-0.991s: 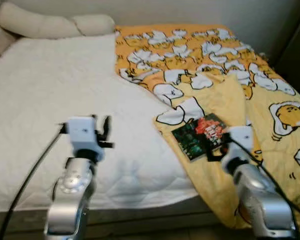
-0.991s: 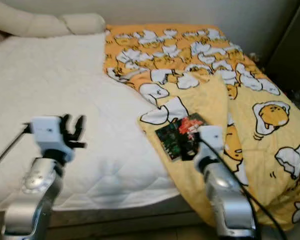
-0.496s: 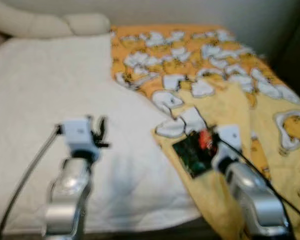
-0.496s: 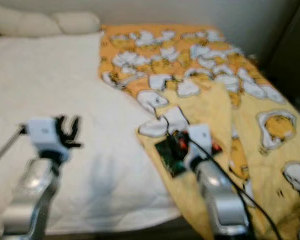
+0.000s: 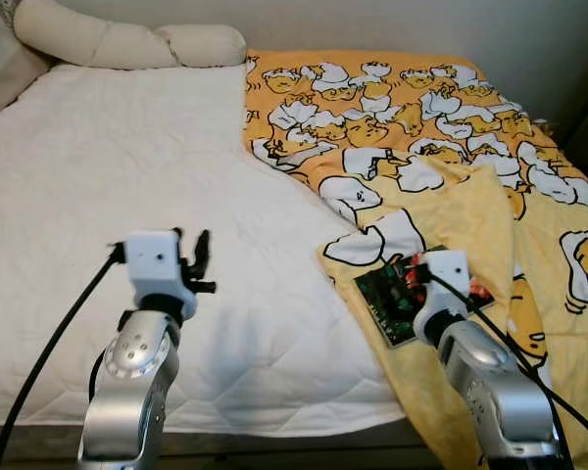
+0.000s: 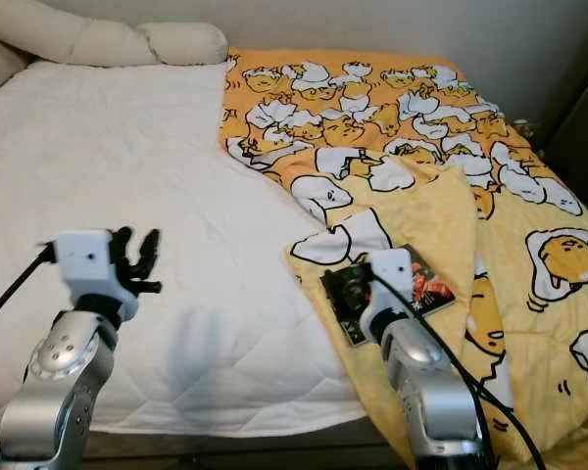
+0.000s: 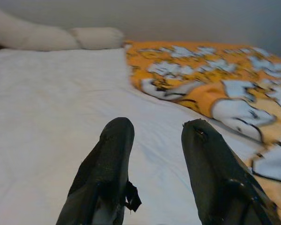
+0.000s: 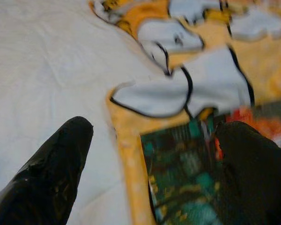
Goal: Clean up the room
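While you are looking down at the bed (image 5: 127, 176), its white quilted mattress pad is lying bare across the robot's left half, and a yellow-orange blanket (image 5: 421, 108) printed with white and yellow cartoon figures is spreading over the right half, one corner folded back on itself. Cream pillows (image 5: 127, 44) are resting at the head of the bed against a plain pale wall (image 5: 372, 24), and something dark is standing beside the bed at far right.

Your left claw (image 5: 198, 257) is hovering above the bare mattress pad with its two black fingers (image 7: 113, 154) spread apart and holding nothing. Your right claw (image 8: 152, 154) is hanging just over a dark green and red book (image 6: 412, 284) that is lying flat on the folded blanket near the bed's front edge; its fingers (image 8: 61, 159) are spread wide, one over the white pad beside the blanket's edge and the other over the book's cover, and you cannot tell whether they are touching it.
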You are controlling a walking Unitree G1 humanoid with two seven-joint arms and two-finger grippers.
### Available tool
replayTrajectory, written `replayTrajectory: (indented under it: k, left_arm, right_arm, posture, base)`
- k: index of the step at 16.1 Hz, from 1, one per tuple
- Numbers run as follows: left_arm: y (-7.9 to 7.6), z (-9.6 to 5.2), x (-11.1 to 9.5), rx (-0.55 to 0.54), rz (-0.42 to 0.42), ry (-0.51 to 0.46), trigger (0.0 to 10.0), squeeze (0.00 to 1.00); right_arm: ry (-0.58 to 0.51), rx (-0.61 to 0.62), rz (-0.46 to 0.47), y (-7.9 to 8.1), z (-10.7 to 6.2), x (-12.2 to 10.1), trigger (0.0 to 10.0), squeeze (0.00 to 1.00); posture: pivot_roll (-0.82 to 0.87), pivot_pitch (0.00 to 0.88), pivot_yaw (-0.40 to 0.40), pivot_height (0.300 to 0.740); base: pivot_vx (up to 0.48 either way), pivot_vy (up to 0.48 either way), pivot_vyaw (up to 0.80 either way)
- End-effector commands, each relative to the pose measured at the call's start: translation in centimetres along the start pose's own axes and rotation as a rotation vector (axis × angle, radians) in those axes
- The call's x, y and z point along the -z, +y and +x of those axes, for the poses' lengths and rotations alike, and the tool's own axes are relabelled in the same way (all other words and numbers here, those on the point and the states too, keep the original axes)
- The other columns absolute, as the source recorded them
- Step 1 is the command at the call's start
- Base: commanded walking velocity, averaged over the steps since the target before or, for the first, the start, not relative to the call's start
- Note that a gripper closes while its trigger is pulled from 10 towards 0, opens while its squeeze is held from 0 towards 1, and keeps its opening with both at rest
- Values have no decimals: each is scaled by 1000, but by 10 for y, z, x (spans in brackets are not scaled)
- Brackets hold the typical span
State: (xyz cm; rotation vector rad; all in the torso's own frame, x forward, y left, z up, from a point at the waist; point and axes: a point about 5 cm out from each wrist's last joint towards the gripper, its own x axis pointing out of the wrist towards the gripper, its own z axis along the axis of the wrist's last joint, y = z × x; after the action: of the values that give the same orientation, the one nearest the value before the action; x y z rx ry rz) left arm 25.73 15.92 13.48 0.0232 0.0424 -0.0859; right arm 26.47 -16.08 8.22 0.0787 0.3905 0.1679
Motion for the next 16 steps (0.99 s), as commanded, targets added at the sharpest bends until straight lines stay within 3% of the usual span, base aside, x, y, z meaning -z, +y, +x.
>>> replayTrajectory:
  k: [1,3,5,6,7,8,10,16]
  left_arm:
    - [-6,5,4,66,23,39,10000,0]
    - [-8,11,5,151,76,56,10000,0]
    - [-11,14,2,210,73,50,10000,0]
    - [-15,12,-3,308,31,44,10000,0]
    - [-24,4,-7,490,-18,67,10000,0]
    - [-30,-4,-4,638,6,106,10000,0]
    - [-32,-7,-2,768,82,143,10000,0]
    - [-36,-4,-6,888,95,169,10000,0]
  right_arm:
    - [34,52,59,-8,4,1,10000,1000]
    - [100,157,218,-22,11,14,10000,1000]
    - [139,218,308,-32,12,24,10000,1000]
    - [160,258,387,-38,11,33,10000,1000]
    - [185,288,377,-43,9,40,10000,1000]
    - [204,300,383,-43,7,44,10000,1000]
    - [221,335,403,-46,7,47,10000,1000]
    - [221,345,526,-50,13,58,10000,1000]
  posture:
    - [-56,40,-9,740]
    - [-59,41,0,740]
    - [-54,44,0,740]
    - [-51,48,3,740]
    - [-48,53,3,740]
    - [-43,55,1,740]
    - [-40,61,-2,740]
    - [-53,75,27,740]
  base:
    - [0,0,0]
    - [0,0,0]
    - [0,0,0]
    - [0,0,0]
    - [0,0,0]
    - [0,0,0]
    - [0,0,0]
    - [0,0,0]
